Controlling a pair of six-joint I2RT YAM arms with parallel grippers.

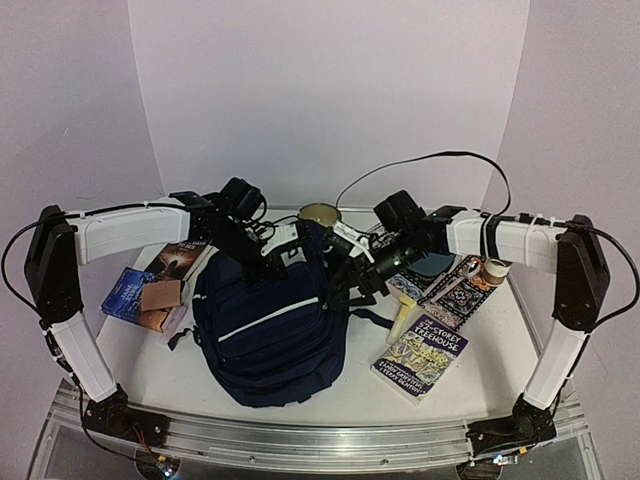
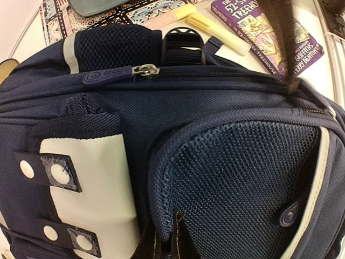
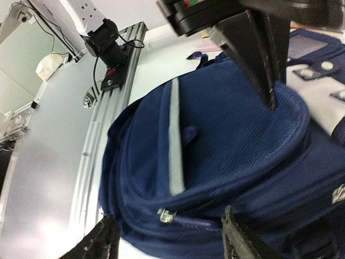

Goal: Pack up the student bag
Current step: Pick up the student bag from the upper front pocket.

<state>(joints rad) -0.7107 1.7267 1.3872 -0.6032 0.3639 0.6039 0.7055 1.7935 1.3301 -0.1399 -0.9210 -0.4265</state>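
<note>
I see a white table (image 1: pixel 330 405) with pale walls behind it. The student bag (image 1: pixel 270 330) lies at its centre, between both arms. My left gripper (image 2: pixel 164 243) pinches a fold at the bag's front pocket seam. My right gripper (image 3: pixel 170 240) hangs over the bag, fingers spread wide. A Treehouse book (image 1: pixel 420 358) lies near the bag, on my right.

Table (image 1: pixel 172 382), right side: purple Treehouse book (image 1: pixel 421 356), yellow marker (image 1: pixel 403 318) beside it, patterned mat (image 1: pixel 462 292) farther back. Left side: stacked books (image 1: pixel 150 285). Rear centre: olive-rimmed bowl (image 1: pixel 319 214).
</note>
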